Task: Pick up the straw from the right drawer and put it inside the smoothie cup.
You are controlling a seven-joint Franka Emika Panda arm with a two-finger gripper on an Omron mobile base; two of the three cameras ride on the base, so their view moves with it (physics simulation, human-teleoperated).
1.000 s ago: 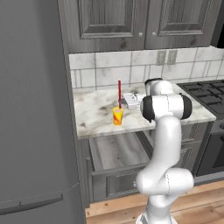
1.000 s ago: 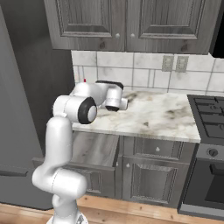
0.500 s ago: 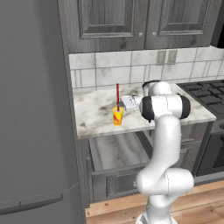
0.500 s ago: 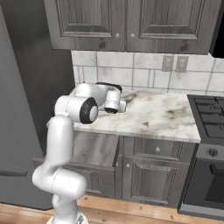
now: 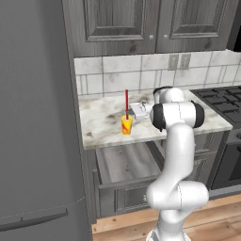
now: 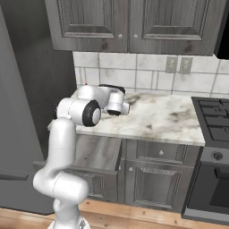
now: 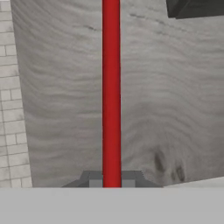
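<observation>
While clamped in the gripper (image 5: 133, 111), the straw (image 5: 126, 102) stands upright in the smoothie cup (image 5: 126, 125).
Vertical hold suits insertion; cup sits near the countertop's (image 5: 101, 124) front edge, above the open right drawer (image 5: 123, 162).

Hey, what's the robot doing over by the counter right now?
The white arm's gripper is shut on the red straw, holding it upright over the small yellow smoothie cup on the marble counter. The straw's lower end looks to be at or just inside the cup's mouth. Below the counter, the right drawer stands pulled open.
</observation>
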